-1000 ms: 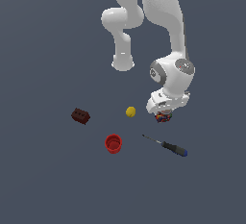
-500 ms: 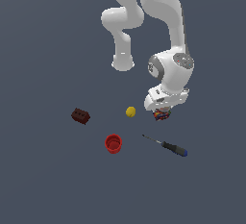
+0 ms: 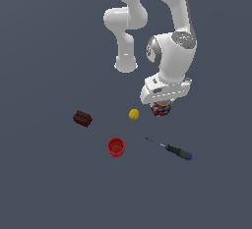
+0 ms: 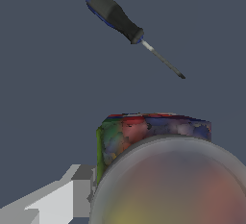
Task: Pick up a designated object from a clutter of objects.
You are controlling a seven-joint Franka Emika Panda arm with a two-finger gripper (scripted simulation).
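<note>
The multicoloured jar (image 3: 161, 109) hangs under my gripper (image 3: 162, 103) in the exterior view, to the right of the yellow ball (image 3: 134, 114). The gripper is shut on the jar and holds it slightly above the floor. In the wrist view the jar (image 4: 144, 132) fills the near field. Its greyish round lid (image 4: 178, 184) is very close to the camera, with red, blue and green pieces showing through the wall. One white finger (image 4: 67, 196) presses against its side; the other finger is hidden.
A blue-and-black-handled screwdriver (image 3: 171, 149) lies in front of the jar and shows in the wrist view (image 4: 115, 15). A red cup (image 3: 116, 146) stands in the front middle. A dark red brick (image 3: 82, 118) lies at the exterior view's left.
The hand and the jar have risen a little and shifted slightly toward the exterior view's left. The brick, ball, cup and screwdriver have not moved.
</note>
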